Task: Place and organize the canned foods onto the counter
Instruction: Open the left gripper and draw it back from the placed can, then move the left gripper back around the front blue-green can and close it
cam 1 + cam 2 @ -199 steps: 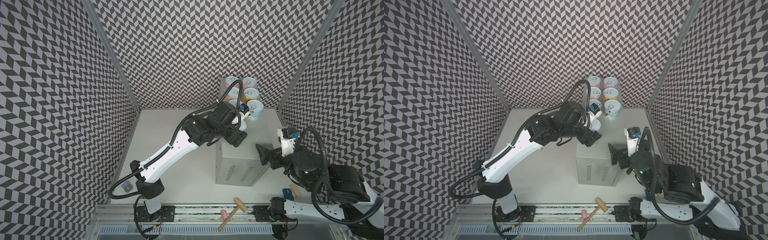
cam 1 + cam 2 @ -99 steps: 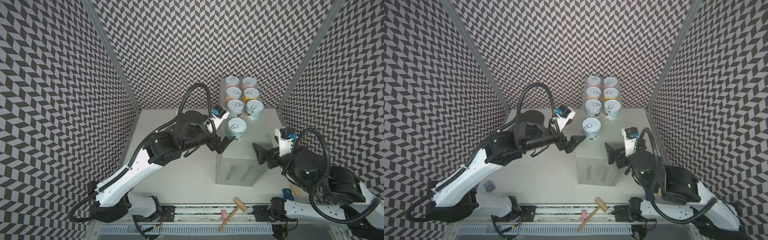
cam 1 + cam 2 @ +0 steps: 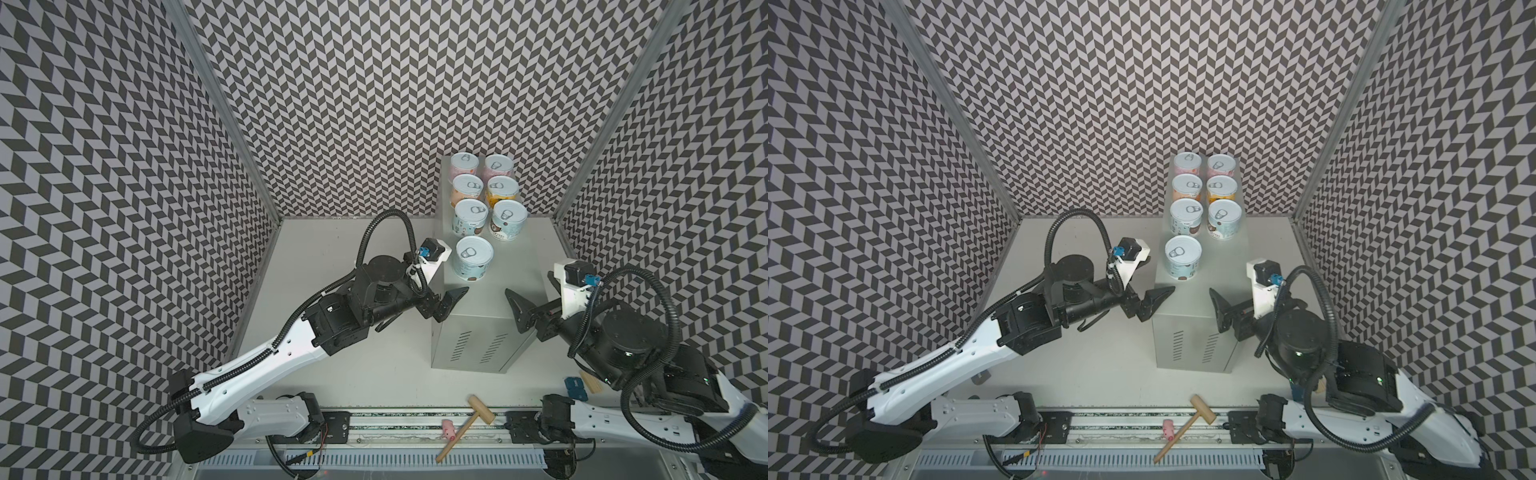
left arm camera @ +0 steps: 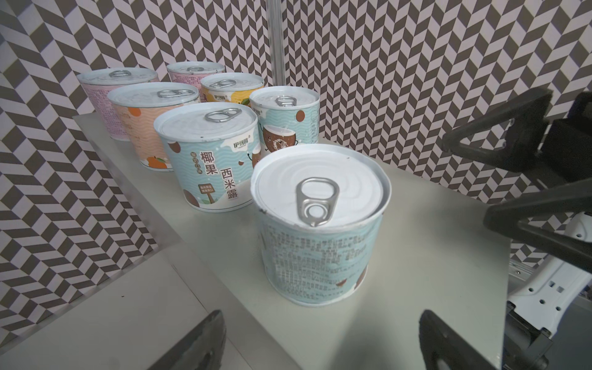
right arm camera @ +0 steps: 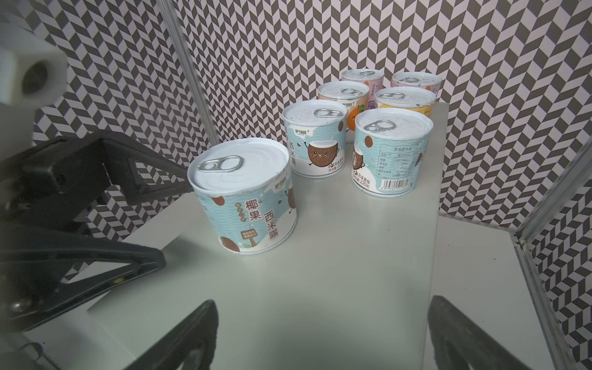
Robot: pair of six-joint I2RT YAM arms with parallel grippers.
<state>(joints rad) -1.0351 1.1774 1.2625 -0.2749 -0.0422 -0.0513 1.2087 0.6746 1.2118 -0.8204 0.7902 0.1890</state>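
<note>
left gripper [image 3: 452, 301] wide, empty; coconut can [image 3: 474, 257] sits on counter [image 3: 490, 303] just ahead, likely extending the six-can grid [image 3: 471, 216] beyond. right gripper [image 3: 517, 311] wide too (nothing held).

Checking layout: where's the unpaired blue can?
The unpaired can stands on the counter, left column in both top views, directly in front of another blue can.
</note>
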